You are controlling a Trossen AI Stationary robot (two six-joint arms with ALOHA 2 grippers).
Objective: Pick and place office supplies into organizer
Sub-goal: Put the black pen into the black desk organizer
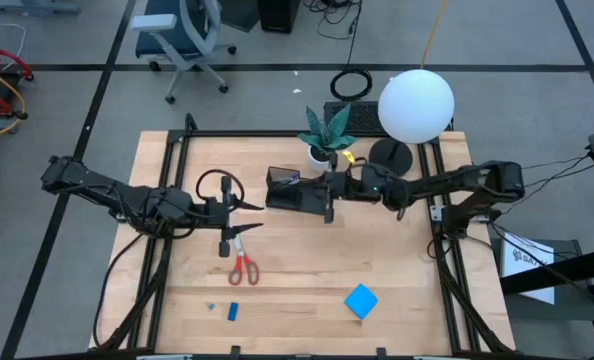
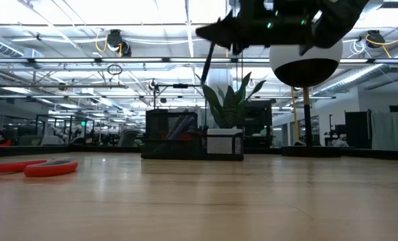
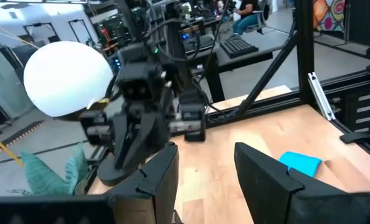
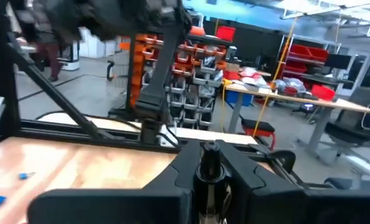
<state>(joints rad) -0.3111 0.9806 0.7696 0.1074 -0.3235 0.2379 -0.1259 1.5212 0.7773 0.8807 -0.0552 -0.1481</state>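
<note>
Starting at the near edge of the counter [image 1: 397, 250], the small blue eraser [image 1: 233, 311] lies near left and the bright blue square pad [image 1: 361, 301] near right, both well apart from either arm. Farther in, the red-handled scissors [image 1: 240, 262] lie flat with their long axis running near to far, handles near, blades pointing far. The left pincer [image 1: 249, 216] hovers just beyond the blade tips, its fingers parted and empty.

Farther still, the right pincer [image 1: 328, 203] is clamped on a slim dark pen [image 2: 206, 63]. It hangs above the right end of the black organizer [image 1: 292, 190], which stands in front of the plant pot [image 1: 321, 154].

In the low view the pen's long axis is steep but tilted, with its lower end pointing down toward the organizer [image 2: 172, 137] and clear of it. The placement therefore appears to call for a descent by the right arm. Which compartment lies beneath the pen cannot be determined.
</note>
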